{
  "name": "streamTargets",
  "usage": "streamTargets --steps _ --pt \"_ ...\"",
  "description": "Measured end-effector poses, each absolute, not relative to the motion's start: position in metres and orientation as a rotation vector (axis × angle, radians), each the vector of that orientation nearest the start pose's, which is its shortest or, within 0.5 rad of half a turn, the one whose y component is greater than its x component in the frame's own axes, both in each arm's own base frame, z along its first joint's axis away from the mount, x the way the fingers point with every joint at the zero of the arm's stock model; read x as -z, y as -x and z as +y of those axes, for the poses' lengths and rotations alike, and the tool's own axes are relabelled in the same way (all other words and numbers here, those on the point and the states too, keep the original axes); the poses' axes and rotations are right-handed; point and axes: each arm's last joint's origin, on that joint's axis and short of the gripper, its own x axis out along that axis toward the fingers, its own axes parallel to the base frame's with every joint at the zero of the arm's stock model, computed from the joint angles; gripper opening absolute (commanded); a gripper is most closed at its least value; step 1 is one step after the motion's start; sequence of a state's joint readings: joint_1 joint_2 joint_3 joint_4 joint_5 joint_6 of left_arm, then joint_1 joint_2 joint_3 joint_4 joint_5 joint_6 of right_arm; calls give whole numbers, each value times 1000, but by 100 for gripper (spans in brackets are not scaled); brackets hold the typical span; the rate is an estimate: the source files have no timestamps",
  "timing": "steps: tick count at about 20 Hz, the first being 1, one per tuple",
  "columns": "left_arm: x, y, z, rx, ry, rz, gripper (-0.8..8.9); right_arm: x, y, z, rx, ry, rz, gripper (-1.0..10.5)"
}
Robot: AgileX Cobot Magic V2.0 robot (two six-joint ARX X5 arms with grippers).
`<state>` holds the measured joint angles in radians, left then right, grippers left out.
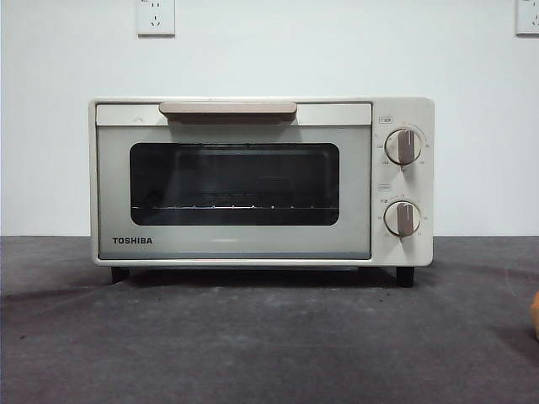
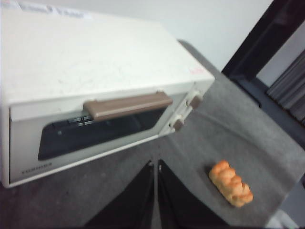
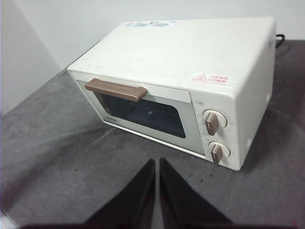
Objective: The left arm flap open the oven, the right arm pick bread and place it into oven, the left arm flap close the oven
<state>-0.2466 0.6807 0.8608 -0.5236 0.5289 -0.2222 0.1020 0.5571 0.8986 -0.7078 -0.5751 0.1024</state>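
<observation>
- 1 oven (image 1: 261, 181), cream-white, TOSHIBA on the door, stands on the dark grey table (image 1: 269, 345) w/ its door shut, white wall (image 1: 269, 59) behind.
- Oven parts, front view: 1 beige bar handle (image 1: 227, 109) across the door top, 1 dark glass window (image 1: 234, 183) w/ a wire rack visible inside, 2 beige knobs (image 1: 403, 146) stacked on the right panel, 2 black feet (image 1: 405, 276) showing.
- 1 bread (image 2: 230, 182), golden-orange braided loaf, lies on the table near the oven's knob end, apart from it; nothing between loaf and oven door. In front view only an orange sliver at the right edge.
- 2 wall sockets (image 1: 156, 17) high on the wall, one above the oven's left part, other cut by the top right corner.
- Left gripper (image 2: 155, 164): jaws together, holding nothing, above the table in front of the oven door, not touching it; loaf off to its side.
- Right gripper (image 3: 157, 162): jaws together, nothing held, in front of the oven, well apart from it.
- Red warning sticker (image 3: 210, 78) on oven top near the knob end.
- Black frame (image 2: 257, 43) past the table edge, left wrist view.
</observation>
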Motion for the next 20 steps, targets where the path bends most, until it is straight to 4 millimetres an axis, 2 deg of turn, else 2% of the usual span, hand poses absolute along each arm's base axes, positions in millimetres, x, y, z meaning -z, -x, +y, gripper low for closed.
streamTargets --steps 4,7,9,11,14,16,20 --pt "-341 -125 -47 731 231 426 30 -350 -91 26 -663 -163 381 20" --pt "-341 -126 -47 735 216 416 40 -350 -91 26 -663 -157 378 172" --pt "-341 -127 -47 738 204 410 113 -350 -91 26 -659 -156 377 337" --pt "-341 -128 -47 739 191 409 267 -350 -91 25 -642 -153 377 472" --pt "-340 -130 -48 740 183 412 480 -350 -91 25 -626 -151 377 547" --pt "-340 -130 -48 737 181 411 540 -350 -91 25 -618 -154 378 550" --pt "-340 -130 -48 735 178 409 546 -350 -91 25 -606 -189 389 550"
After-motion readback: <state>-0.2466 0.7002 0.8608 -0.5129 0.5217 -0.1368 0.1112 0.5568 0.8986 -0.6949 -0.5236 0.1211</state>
